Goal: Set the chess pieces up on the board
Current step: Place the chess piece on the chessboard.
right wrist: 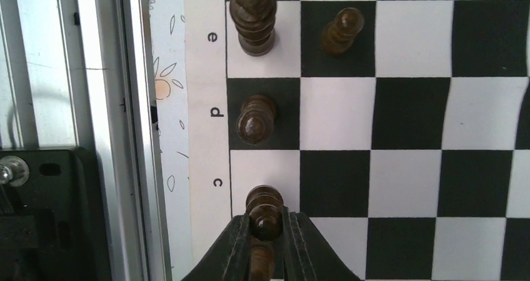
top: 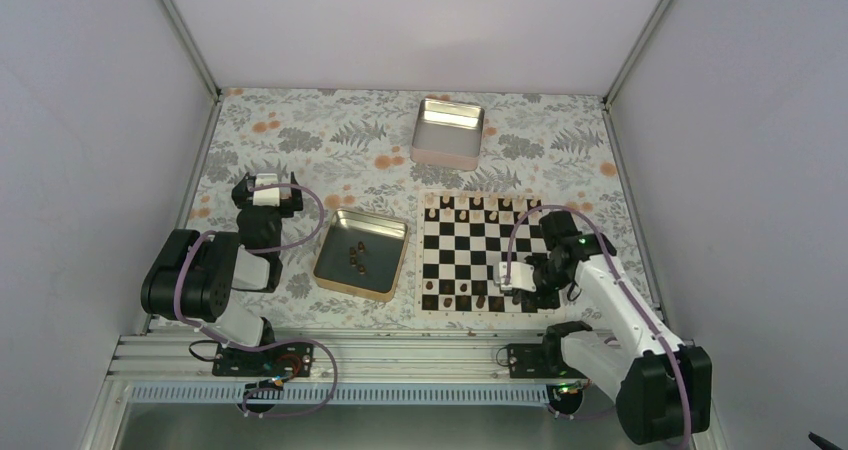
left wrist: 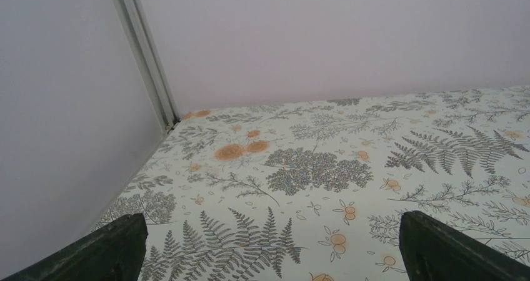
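The black-and-white board (top: 478,256) lies right of centre. Dark chess pieces (top: 466,294) stand along its near row, and light ones stand along the far row. My right gripper (top: 504,287) hovers low over the near row, shut on a dark chess piece (right wrist: 265,217) at the white c square by the board (right wrist: 406,112) edge. Other dark pieces stand on d (right wrist: 256,118) and e (right wrist: 252,15), with a smaller one (right wrist: 342,30) one square in. My left gripper (top: 268,196) rests at the far left, open. Its fingers (left wrist: 119,246) stand wide apart over bare cloth.
A gold-rimmed tray (top: 328,272) holding a few dark pieces (top: 356,258) sits left of the board. A silver tin (top: 447,156) stands behind it. An aluminium rail (right wrist: 112,106) runs just beyond the board's near edge. White walls close in on both sides.
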You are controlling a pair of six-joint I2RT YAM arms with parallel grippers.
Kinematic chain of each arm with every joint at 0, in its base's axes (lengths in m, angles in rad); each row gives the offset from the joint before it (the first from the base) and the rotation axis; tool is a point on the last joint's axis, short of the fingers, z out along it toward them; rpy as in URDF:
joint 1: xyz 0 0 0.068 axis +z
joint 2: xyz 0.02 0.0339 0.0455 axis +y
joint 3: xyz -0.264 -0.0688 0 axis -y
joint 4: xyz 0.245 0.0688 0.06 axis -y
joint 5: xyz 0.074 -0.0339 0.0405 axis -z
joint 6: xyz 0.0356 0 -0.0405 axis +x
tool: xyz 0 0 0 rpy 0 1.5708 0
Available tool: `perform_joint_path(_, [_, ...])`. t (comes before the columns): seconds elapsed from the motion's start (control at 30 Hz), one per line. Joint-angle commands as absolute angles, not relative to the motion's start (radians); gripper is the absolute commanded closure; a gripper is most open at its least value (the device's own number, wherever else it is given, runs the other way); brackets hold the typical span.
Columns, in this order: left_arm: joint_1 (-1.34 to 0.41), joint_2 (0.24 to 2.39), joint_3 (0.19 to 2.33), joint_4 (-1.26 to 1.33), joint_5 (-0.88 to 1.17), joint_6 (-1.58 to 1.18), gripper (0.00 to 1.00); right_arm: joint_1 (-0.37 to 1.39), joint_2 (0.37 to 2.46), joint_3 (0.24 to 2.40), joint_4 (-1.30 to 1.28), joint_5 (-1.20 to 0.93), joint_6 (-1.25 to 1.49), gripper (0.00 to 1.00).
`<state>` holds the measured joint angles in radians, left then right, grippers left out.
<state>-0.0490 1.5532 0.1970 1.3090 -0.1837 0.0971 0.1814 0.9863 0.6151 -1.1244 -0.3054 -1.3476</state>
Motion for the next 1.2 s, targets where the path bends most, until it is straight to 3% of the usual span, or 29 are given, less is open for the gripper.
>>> perform_joint_path(0.0, [-0.055,1.567,0.199,1.355,-0.179,0.104,0.0,0.175,0.967,0.566,-1.055,-0.328,-1.422,0.86])
perform_joint_path(0.8, [-0.058,1.567,0.198,1.358,-0.183,0.107,0.0,0.176,1.026,0.527,-1.047,-0.331,-1.464,0.86])
perform_joint_path(1.17, [-0.059,1.567,0.197,1.359,-0.183,0.108,0.0,0.179,1.031,0.523,-1.049,-0.312,-1.453,0.74])
